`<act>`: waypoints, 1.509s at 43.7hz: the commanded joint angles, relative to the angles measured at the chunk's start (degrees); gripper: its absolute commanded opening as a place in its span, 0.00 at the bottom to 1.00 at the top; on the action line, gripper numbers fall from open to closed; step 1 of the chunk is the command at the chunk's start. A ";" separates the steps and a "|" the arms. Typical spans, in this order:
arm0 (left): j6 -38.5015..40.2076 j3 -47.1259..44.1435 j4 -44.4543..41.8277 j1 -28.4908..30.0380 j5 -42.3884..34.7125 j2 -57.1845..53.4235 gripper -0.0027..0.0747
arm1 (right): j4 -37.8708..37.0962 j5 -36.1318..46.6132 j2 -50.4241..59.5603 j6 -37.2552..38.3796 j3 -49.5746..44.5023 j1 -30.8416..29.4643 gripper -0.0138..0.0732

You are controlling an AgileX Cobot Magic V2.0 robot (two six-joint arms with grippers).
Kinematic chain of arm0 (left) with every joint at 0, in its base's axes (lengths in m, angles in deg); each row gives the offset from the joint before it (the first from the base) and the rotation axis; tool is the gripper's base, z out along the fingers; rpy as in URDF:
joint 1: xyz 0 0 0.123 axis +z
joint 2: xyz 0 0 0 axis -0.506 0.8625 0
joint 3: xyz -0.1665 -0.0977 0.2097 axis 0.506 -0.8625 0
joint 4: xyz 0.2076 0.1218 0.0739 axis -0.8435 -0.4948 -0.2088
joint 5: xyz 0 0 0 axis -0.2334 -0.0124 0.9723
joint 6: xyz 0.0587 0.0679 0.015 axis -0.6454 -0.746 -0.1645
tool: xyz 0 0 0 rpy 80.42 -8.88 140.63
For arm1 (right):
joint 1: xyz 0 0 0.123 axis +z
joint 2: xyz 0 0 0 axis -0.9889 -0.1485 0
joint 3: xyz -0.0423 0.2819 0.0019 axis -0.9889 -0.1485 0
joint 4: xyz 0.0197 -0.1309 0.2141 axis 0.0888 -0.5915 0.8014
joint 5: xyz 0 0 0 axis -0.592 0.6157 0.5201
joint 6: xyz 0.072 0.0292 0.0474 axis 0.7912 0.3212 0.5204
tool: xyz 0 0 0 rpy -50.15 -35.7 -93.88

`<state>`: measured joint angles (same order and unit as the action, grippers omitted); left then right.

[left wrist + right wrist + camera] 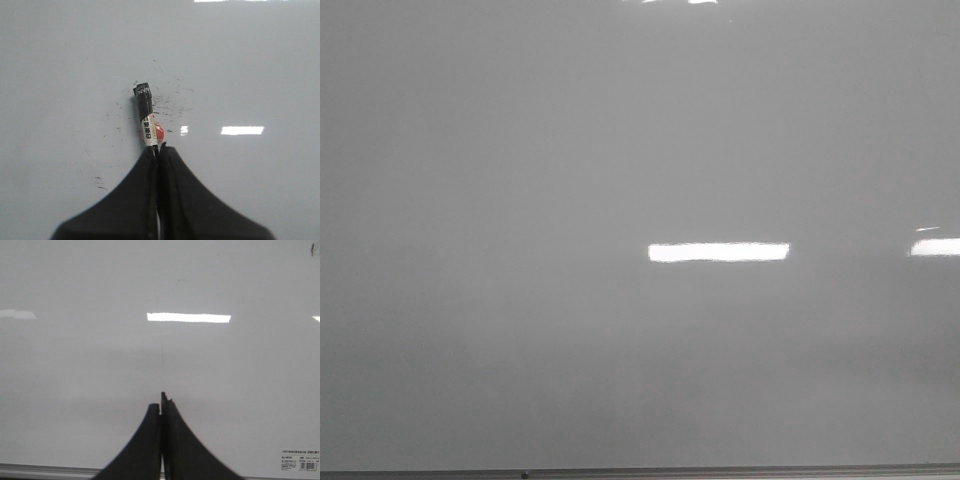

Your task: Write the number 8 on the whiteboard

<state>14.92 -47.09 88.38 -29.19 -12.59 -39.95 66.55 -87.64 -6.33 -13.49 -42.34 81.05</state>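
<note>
The left hand (159, 150) was shut and empty, in front of a marker (148, 120) lying flat against the whiteboard (60, 60). The right hand (162, 402) was closed and empty. No number 8 showed; only faint specks and bright light reflections (718, 252) marked the glossy board.

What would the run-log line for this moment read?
whiteboard: blank, no 8 | left gripper: shut, empty | right gripper: shut, empty | stage: not started
</note>
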 commanded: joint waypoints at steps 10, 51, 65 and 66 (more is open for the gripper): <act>0.54 -0.63 0.06 0.05 -4.43 -0.66 0.01 | -0.39 4.43 0.55 -0.06 0.05 0.00 0.09; 0.54 -0.63 0.06 0.05 -4.43 -0.66 0.01 | -0.39 4.86 0.55 -0.06 0.05 0.00 0.09; 0.54 -0.63 0.60 0.05 -7.21 -0.66 0.01 | 0.31 7.80 0.55 -0.06 0.19 0.00 0.09; 0.54 -0.63 0.75 0.05 -8.61 -0.66 0.01 | 0.64 8.42 0.55 -0.01 0.40 0.00 0.09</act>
<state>14.92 -47.09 88.38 -29.19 -13.37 -39.95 66.55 -86.34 -6.33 -13.49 -42.34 81.05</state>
